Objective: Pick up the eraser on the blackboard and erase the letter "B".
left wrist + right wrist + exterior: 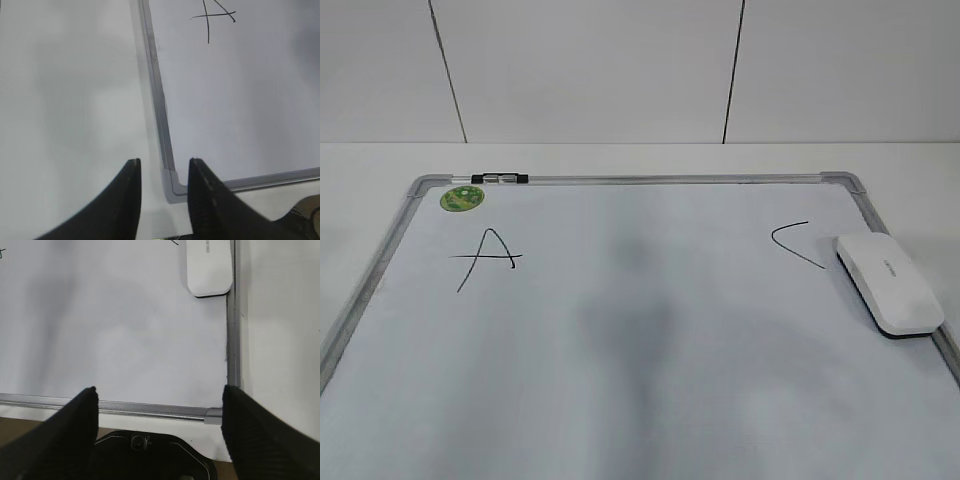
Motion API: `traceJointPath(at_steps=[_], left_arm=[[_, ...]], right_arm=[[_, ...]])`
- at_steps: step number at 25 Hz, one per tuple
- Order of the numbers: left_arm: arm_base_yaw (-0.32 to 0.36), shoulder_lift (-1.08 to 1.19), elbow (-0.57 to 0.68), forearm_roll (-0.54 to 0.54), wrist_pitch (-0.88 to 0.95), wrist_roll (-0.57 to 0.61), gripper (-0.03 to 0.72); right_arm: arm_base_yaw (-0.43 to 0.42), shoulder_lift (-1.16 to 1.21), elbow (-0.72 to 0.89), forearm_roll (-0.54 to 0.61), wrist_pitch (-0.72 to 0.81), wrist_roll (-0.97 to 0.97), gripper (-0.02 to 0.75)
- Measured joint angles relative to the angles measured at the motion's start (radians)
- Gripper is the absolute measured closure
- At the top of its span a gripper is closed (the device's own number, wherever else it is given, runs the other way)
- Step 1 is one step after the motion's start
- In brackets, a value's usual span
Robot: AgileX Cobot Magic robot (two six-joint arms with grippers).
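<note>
The white eraser [888,283] lies on the blackboard [620,180] by its right frame edge, just right of the "C" [798,245]; it also shows at the top of the right wrist view [209,267]. An "A" [488,258] is at the board's left. No letter "B" shows; the board's middle has only a grey shadow. My left gripper [162,165] is open and empty over the board's near left corner [172,185]. My right gripper [159,392] is wide open and empty over the near frame rail [150,409], well short of the eraser. Neither gripper shows in the exterior view.
A round green sticker [462,198] and a small black-and-silver clip [500,178] sit at the board's far left corner. The board lies on a white table [640,158] before a white panelled wall. The table's front edge shows under the right wrist.
</note>
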Motion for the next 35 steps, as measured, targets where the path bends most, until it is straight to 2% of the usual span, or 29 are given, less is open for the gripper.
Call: traceJointPath(at_steps=[4,10,15,23,35], left_arm=[[0.000,-0.189,0.104,-0.006,0.004,0.000,0.451],[0.000,-0.432,0.234,-0.009,0.011,0.000,0.451],[0.000,-0.582,0.310,-0.009,-0.002,0.000,0.450],[0.000,-0.587,0.359,-0.009,-0.129,0.000,0.450],[0.000,-0.587,0.363,-0.009,-0.139,0.002,0.451]], right_arm=[[0.000,-0.158,0.077,-0.001,0.004,0.000,0.148],[0.000,-0.335,0.167,-0.153,0.004,-0.002,0.150],[0.000,-0.468,0.252,-0.201,-0.015,-0.034,0.150],[0.000,-0.594,0.324,-0.212,-0.092,-0.056,0.151],[0.000,-0.594,0.330,-0.212,-0.098,-0.056,0.152]])
